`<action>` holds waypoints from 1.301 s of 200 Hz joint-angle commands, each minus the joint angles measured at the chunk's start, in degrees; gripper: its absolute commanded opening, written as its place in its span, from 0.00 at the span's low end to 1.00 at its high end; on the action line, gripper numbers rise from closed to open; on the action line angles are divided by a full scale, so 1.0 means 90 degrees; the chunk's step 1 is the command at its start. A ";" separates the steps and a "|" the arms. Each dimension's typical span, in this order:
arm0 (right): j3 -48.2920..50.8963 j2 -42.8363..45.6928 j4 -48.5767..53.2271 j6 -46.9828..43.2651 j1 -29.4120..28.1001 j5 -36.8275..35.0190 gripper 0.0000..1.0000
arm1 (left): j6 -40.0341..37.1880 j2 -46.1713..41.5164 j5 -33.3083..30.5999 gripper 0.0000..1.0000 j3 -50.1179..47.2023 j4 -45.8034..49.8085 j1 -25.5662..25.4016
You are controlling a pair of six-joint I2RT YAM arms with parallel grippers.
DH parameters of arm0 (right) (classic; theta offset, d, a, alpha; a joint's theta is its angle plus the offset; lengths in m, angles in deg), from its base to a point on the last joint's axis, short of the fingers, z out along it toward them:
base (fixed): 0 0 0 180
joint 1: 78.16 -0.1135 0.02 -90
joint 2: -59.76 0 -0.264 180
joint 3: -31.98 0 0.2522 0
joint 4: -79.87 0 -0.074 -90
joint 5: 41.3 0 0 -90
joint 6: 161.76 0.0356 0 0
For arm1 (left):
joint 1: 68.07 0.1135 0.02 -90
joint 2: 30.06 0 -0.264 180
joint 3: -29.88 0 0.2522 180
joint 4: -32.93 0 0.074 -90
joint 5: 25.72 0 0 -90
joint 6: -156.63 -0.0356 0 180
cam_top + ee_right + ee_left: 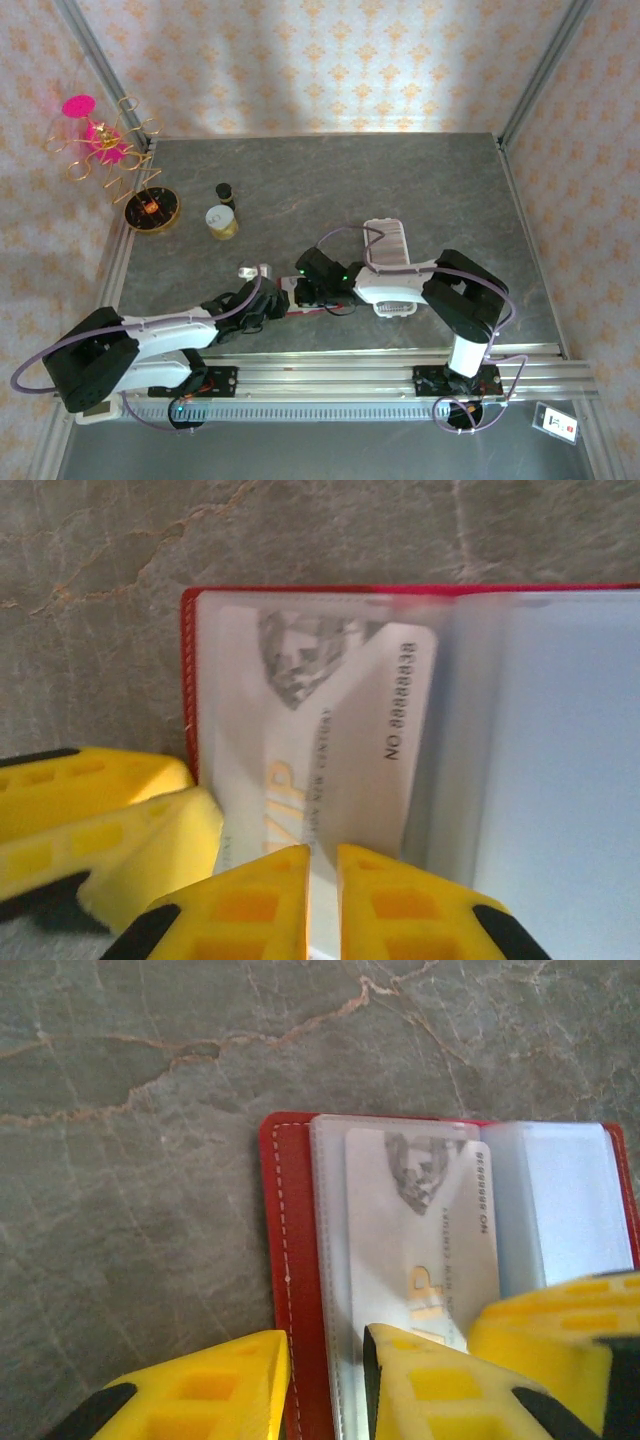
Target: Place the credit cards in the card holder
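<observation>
so the red card holder (290,1220) is lying open on the table (120,1210), left fingers (410,1380) parted astride its edge, right fingers (260,900) pinching the VIP credit card (330,730) sitting in its clear sleeve (230,680)

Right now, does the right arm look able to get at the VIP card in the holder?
Likely yes: the right tool sits at the card's near edge, jaws closed on it. The left tool rests at the holder's red edge, not blocking.
</observation>
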 commanded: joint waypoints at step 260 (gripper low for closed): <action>0.1343 0.1458 0.0115 0.1314 -0.0199 -0.1935 0.27 | -0.0731 0.0187 0.0795 0.15 0.0732 0.0322 0.0227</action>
